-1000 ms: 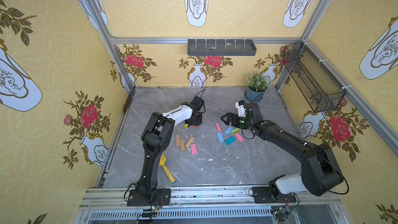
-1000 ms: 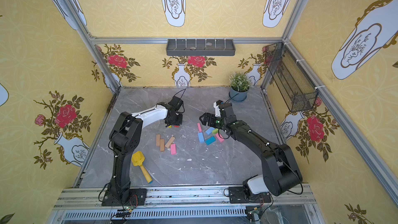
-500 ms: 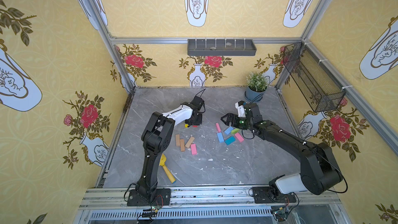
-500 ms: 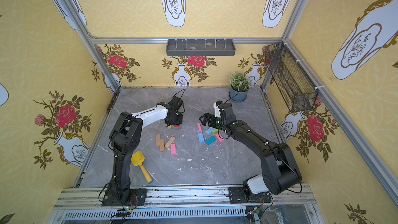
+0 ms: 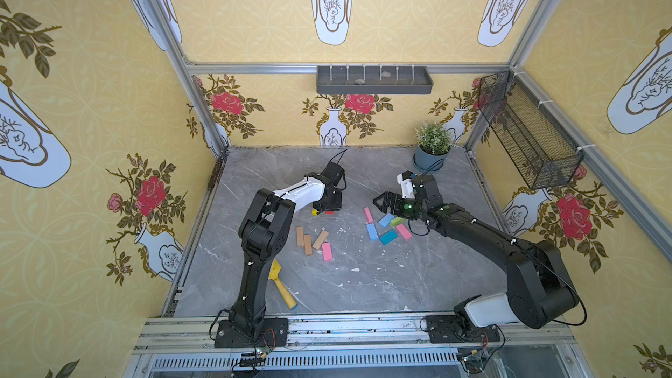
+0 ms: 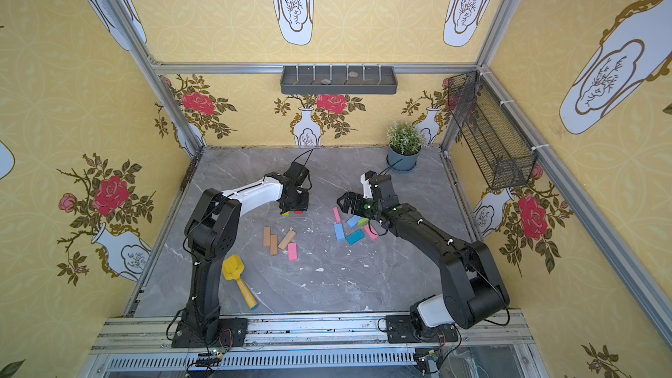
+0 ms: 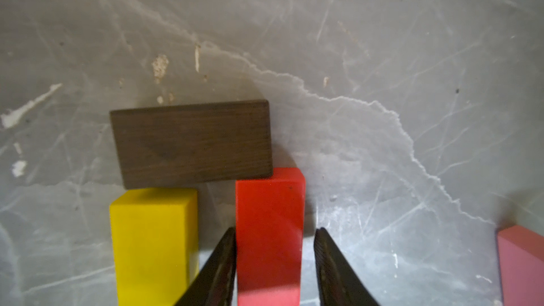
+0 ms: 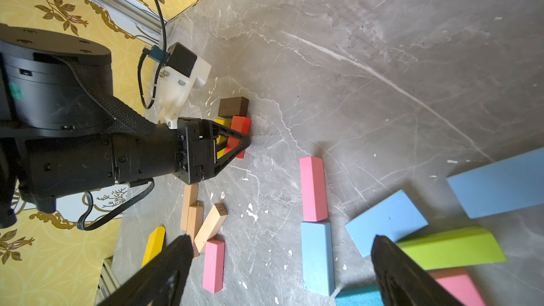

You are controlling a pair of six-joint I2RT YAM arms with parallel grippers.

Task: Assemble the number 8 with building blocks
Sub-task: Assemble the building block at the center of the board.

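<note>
Left gripper narrow, slack astride flat red wooden block, long axis pointing away, butting dark brown wooden block; right gripper wide, empty.

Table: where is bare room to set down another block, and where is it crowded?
Free: the gap between the tan blocks and the light blue blocks; the front strip right of the shovel. Crowded: around the red block at the left gripper.
</note>
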